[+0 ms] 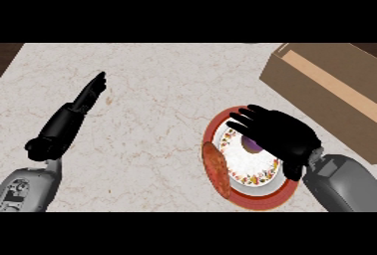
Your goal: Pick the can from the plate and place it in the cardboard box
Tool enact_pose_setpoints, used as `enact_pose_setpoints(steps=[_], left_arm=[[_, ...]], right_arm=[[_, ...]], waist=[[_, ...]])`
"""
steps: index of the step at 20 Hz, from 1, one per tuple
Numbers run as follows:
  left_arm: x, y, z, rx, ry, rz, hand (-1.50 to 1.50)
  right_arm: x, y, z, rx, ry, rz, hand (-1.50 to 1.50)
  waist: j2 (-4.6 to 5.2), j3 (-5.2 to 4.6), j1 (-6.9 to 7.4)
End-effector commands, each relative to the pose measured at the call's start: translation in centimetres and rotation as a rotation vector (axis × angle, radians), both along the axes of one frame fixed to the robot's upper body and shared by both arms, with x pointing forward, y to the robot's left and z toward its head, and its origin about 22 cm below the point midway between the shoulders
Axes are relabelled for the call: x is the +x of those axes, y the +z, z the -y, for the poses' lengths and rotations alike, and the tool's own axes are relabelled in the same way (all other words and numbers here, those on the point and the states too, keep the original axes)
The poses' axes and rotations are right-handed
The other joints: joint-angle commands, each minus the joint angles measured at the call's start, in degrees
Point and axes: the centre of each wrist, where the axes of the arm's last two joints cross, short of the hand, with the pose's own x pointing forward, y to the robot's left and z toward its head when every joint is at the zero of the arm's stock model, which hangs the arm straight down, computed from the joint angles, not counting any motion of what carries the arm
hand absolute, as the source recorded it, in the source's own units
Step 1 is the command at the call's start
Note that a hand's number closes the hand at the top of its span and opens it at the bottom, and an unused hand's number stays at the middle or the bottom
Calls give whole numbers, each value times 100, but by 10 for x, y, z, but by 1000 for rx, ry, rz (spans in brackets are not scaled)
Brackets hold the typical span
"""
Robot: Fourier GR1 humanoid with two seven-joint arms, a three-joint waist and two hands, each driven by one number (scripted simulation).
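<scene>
Progress looks early: the can point(253, 144) sits on the plate point(254, 198), near the right edge of the tabletop point(162, 99), and nothing shows inside the cardboard box point(324, 84) at the far right corner, as far as its open top can be seen.

The right hand point(276, 134) is spread over the plate, its fingers point(247, 119) straight and fanned out above the can rather than curled round it; only a small purple patch of the can shows beneath the palm. Whether the hand touches the can cannot be told from this angle. A reddish-brown elongated thing point(214, 162) leans on the plate's left rim, just beside the can.

The left hand point(92, 92) rests near the left edge of the tabletop, fingers straight and together, holding nothing, well apart from the plate.

By my judgement the grasp itself is not yet made. Left to do: close round the can, lift it off the plate, carry it toward the far right corner and set it down in the box.
</scene>
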Motion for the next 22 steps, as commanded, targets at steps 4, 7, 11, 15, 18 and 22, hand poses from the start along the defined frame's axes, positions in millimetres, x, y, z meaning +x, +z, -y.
enact_pose_setpoints(steps=[4, 7, 11, 15, 18, 22], left_arm=[[-8, 4, -11, 7, 4, 0, 0], [-8, -11, 8, 6, -11, -8, 0], [5, 5, 6, 10, 6, -6, 0], [6, 11, -2, 6, 3, -2, 0], [9, -7, 16, 15, 5, 0, 0], [0, -1, 11, 10, -15, -8, 0]], right_arm=[[3, -25, 10, -39, -17, 21, -150], [12, -29, 17, -40, -30, 39, -150], [11, -40, -5, -30, -58, 15, -150], [19, -38, 10, -43, -35, -24, -150], [27, -46, 18, -33, 71, 1, 150], [32, -56, -6, 32, 141, 73, 150]], waist=[[-2, 1, -3], [2, 1, -9], [0, 1, -14], [-2, 1, -12], [5, 1, -11], [4, 2, 19]])
